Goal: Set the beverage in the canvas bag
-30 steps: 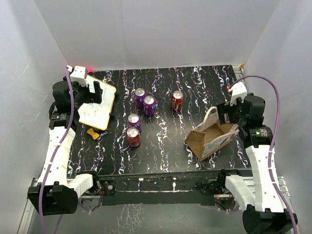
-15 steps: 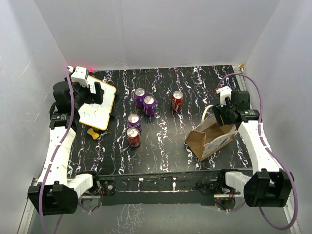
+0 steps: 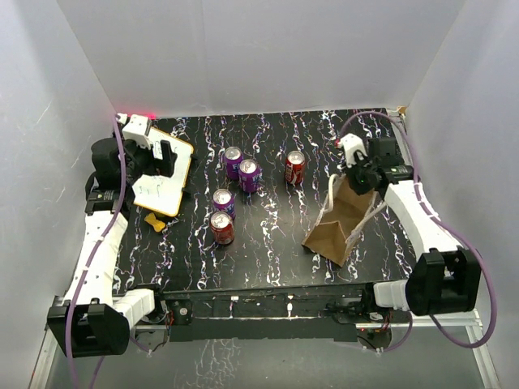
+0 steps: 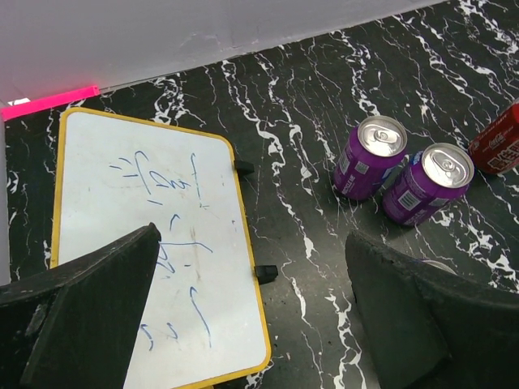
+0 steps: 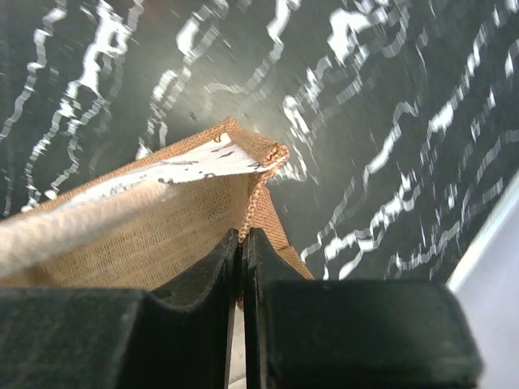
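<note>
Your right pincer (image 5: 242,237) is clamped together on the rim of the canvas bag (image 3: 328,235), which stands directly beneath it. Your left pincer (image 4: 251,237), jaws apart, is nearer the upright purple cans (image 4: 370,159), which stand ahead to its right.

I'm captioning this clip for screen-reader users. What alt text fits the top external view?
The right gripper is shut on the top edge of the canvas bag at the right of a black marbled table. Three purple cans and two red cans stand mid-table, and the open left gripper hovers over a yellow-framed whiteboard at the left.
</note>
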Available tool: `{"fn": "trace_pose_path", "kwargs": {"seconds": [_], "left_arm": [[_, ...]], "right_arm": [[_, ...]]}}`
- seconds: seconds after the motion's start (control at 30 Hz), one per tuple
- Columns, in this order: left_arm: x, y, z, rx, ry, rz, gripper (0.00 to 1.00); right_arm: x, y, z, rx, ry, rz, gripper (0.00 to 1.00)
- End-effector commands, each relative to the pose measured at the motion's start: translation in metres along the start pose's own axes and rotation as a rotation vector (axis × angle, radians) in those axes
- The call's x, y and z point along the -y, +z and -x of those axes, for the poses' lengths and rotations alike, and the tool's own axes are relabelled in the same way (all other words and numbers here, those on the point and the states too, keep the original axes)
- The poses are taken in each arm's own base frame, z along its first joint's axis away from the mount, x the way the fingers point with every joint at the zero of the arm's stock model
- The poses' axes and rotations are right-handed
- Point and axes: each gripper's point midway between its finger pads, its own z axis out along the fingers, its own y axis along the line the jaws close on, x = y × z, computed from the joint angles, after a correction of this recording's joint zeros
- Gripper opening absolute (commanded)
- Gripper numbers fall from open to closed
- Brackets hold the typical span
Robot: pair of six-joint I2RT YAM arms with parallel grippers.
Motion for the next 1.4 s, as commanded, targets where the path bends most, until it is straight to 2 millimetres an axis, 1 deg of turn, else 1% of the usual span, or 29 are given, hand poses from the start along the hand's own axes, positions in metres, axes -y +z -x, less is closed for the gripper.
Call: {"fn": "trace_pose_path", "kwargs": {"seconds": [0.0,0.13,0.27,0.33,0.43,0.5,0.6,0.63,0.7,0.73,0.8,0.9,1.0,1.1,1.2,1.23,1.27,1.3,1.37], "left_arm": [[0.013,0.004,-0.004,0.01,0.036,-0.087,0.97],[0.024,0.006,-0.017,-0.013,0.06,-0.162,0.97],[0.041,0.005,-0.032,-0.044,0.079,-0.269,0.97],[0.048,0.004,-0.039,-0.063,0.093,-0.311,0.97],[0.052,0.002,-0.051,-0.094,0.104,-0.331,0.97],[0.052,0.001,-0.056,-0.106,0.107,-0.329,0.97],[0.053,-0.002,-0.058,-0.106,0.111,-0.331,0.97],[0.054,-0.002,-0.058,-0.109,0.108,-0.331,0.97],[0.054,-0.002,-0.059,-0.109,0.106,-0.333,0.97],[0.054,-0.002,-0.059,-0.11,0.104,-0.333,0.97],[0.054,-0.002,-0.058,-0.111,0.105,-0.333,0.97],[0.053,-0.002,-0.06,-0.114,0.108,-0.332,0.97],[0.053,-0.002,-0.059,-0.112,0.11,-0.33,0.97],[0.053,-0.002,-0.058,-0.108,0.111,-0.329,0.97],[0.053,-0.003,-0.056,-0.104,0.112,-0.325,0.97],[0.052,-0.003,-0.056,-0.104,0.111,-0.325,0.97],[0.053,-0.004,-0.055,-0.102,0.111,-0.325,0.97],[0.053,-0.004,-0.054,-0.1,0.11,-0.325,0.97],[0.053,-0.004,-0.052,-0.095,0.109,-0.321,0.97]], "right_arm": [[-0.023,0.011,0.073,0.208,-0.203,0.081,0.08],[-0.047,0.031,0.096,0.222,-0.3,0.154,0.08],[-0.062,0.05,0.114,0.217,-0.329,0.2,0.09],[-0.067,0.057,0.124,0.221,-0.33,0.21,0.12],[-0.066,0.06,0.136,0.218,-0.314,0.197,0.18],[-0.062,0.058,0.138,0.214,-0.297,0.178,0.25],[-0.057,0.048,0.138,0.216,-0.274,0.139,0.43],[-0.054,0.043,0.139,0.22,-0.265,0.118,0.49],[-0.047,0.03,0.142,0.232,-0.242,0.073,0.59],[-0.042,0.023,0.144,0.24,-0.228,0.047,0.62],[-0.032,0.005,0.155,0.279,-0.208,-0.018,0.66],[-0.015,-0.014,0.171,0.321,-0.169,-0.106,0.67],[-0.004,-0.019,0.187,0.346,-0.128,-0.156,0.67],[0.001,-0.011,0.204,0.364,-0.096,-0.165,0.67],[-0.01,0.003,0.221,0.374,-0.071,-0.081,0.69],[-0.014,0.009,0.226,0.368,-0.059,-0.045,0.71],[-0.02,0.015,0.23,0.358,-0.051,-0.011,0.74],[-0.026,0.023,0.231,0.335,-0.043,0.022,0.79],[-0.037,0.049,0.226,0.267,-0.026,0.072,0.84]]}}
